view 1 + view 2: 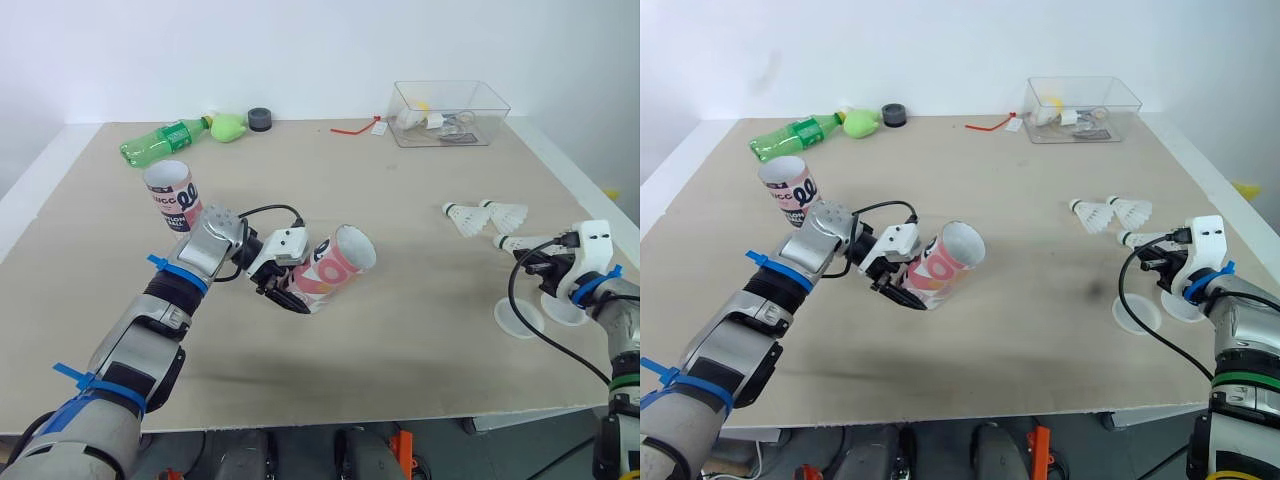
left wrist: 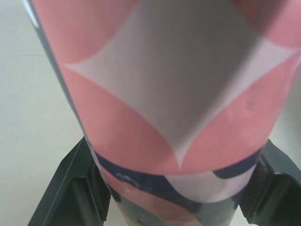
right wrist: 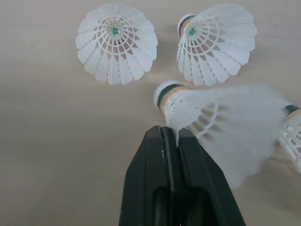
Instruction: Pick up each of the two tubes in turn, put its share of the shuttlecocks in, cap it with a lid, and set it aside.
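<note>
My left gripper (image 1: 284, 291) is shut on a pink, white and navy tube (image 1: 335, 264), held tilted just above the table with its open mouth facing right; its black fingers (image 2: 79, 194) clamp the tube (image 2: 169, 94) near its base. A second, similar tube (image 1: 170, 195) stands upright at the left. My right gripper (image 3: 170, 132) is shut on the feather skirt of a white shuttlecock (image 3: 221, 122) near the right edge. Two more shuttlecocks (image 1: 465, 218) (image 1: 506, 213) lie on the table just beyond it. Two translucent lids (image 1: 520, 317) (image 1: 565, 313) lie under my right hand.
A green plastic bottle (image 1: 160, 140), a green pear-shaped object (image 1: 228, 127) and a black roll (image 1: 261, 120) lie along the far left edge. A clear box (image 1: 450, 112) with small items sits at the far right, with a red tie (image 1: 350, 128) beside it.
</note>
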